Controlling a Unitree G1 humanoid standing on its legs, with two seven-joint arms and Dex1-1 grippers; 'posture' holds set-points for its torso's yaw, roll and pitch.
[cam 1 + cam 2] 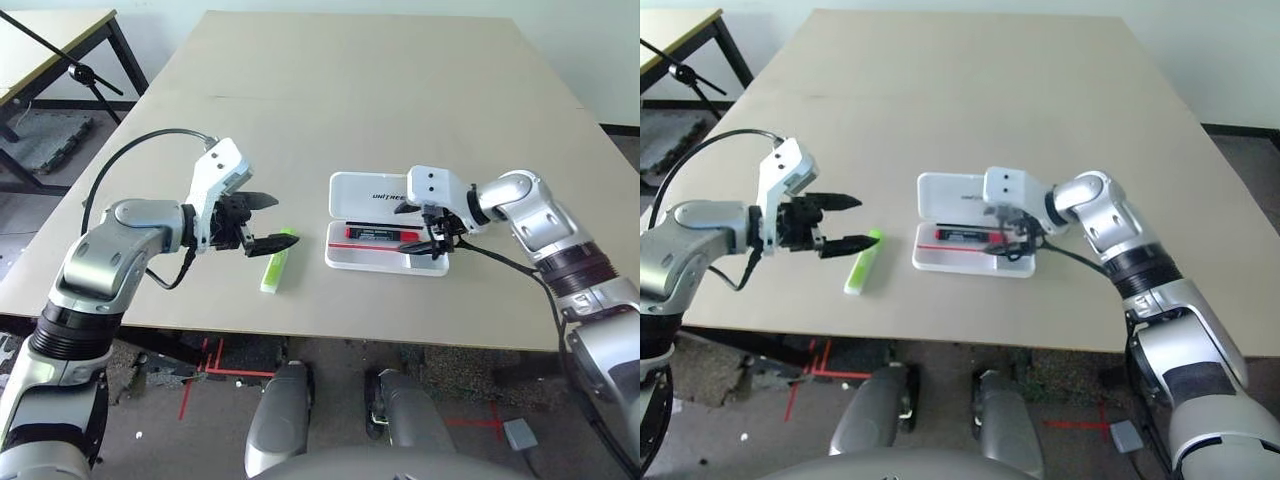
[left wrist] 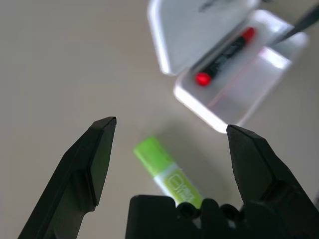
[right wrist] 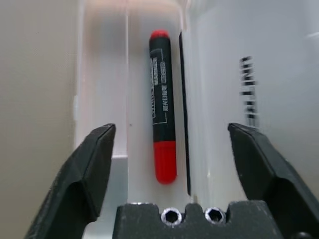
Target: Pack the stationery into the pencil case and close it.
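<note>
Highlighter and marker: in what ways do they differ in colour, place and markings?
The highlighter is lime green; the marker is black with red ends. The highlighter lies on the bare table; the marker lies inside the open pencil case. The highlighter's label is white and green; the marker's printing is white on black. Both are capped, stick-shaped pens.

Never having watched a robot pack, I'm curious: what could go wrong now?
The right gripper is open close above the black marker; it might nudge it while withdrawing. The lime-green highlighter lies loose on the table, so the left gripper could knock it away or grip it crookedly.
</note>
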